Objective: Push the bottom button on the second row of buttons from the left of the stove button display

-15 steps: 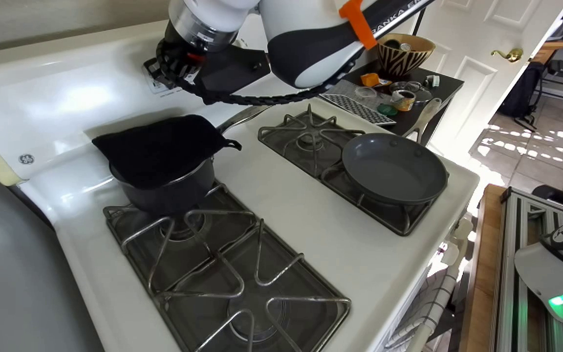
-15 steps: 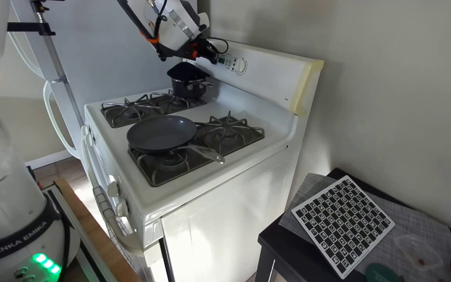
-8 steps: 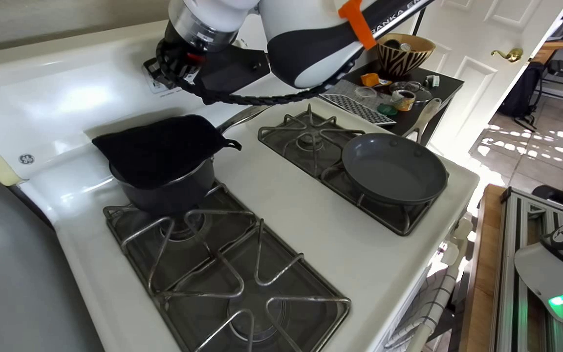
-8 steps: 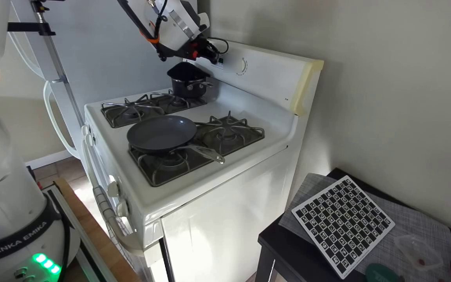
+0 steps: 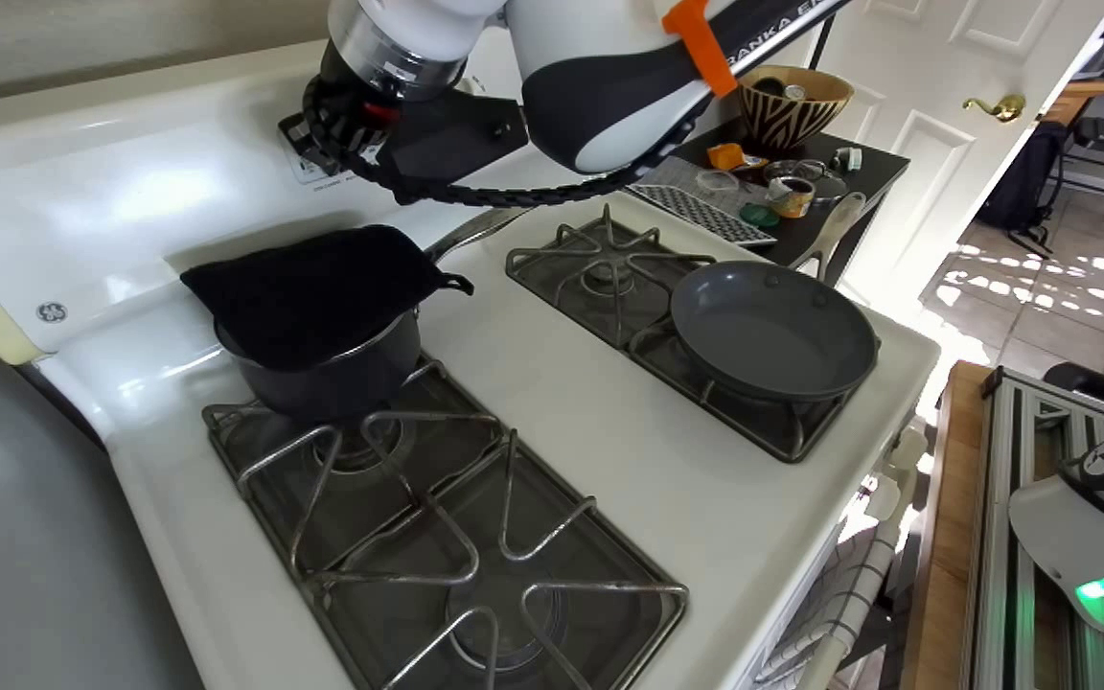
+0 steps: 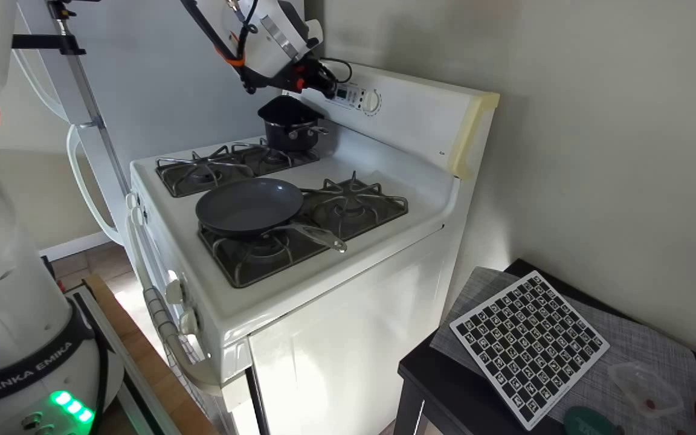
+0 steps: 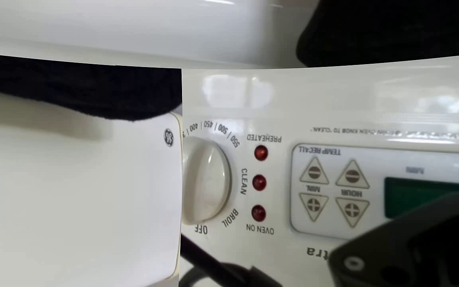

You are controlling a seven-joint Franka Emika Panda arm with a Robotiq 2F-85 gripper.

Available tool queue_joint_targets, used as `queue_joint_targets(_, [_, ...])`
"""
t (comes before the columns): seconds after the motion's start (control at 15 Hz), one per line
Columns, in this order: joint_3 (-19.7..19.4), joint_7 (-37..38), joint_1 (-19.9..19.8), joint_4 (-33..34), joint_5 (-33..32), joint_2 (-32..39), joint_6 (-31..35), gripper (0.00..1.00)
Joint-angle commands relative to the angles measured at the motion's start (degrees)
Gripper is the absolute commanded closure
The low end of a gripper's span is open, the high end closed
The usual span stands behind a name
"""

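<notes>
The fridge (image 6: 161, 84) stands just beside one edge of the stove (image 5: 600, 431), whose white top runs as a strip between the two pairs of grates (image 5: 399, 577), back to the raised backguard (image 6: 420, 115). The arm (image 5: 590, 101) crosses above, well apart from the grates, and is cut off at the top in both exterior views. A dark table (image 6: 444, 376) stands near the stove's opposite edge, lower than its top. The pan (image 6: 251, 205) rests on the front grate on the table side, its handle (image 6: 318, 234) pointing toward that edge. The pot (image 5: 341, 379), under a black cloth (image 5: 322, 292), stands on the rear grate on the fridge side, close to the backguard. Higher up, the jaws are together at the fridge-side part of the display (image 6: 352, 96), which is set in the backguard; whether they touch it cannot be told, as they are small and dark in both exterior views. In the wrist view a black piece (image 7: 397, 239) of the arm's end hides part of the green screen (image 7: 407, 195), and the display runs off the frame. A hard seam there cuts the dial (image 7: 209, 179). Four triangular buttons (image 7: 352, 175) show whole, upside down, in two columns beside the screen; the part of the display behind the jaws cannot be made out.
</notes>
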Motion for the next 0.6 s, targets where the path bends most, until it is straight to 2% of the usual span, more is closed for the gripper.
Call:
queue_joint_targets(0.0, [1.84, -2.17, -0.73, -0.55, 3.25, -0.78, -1.13, 0.67])
queue_joint_targets(0.27, [3.00, -4.18, -1.31, -2.36, 6.98, -3.15, -4.12, 0.33])
queue_joint_targets(0.53, [2.17, -3.22, -0.69, -2.94, 7.90, -5.29, -9.22, 0.00])
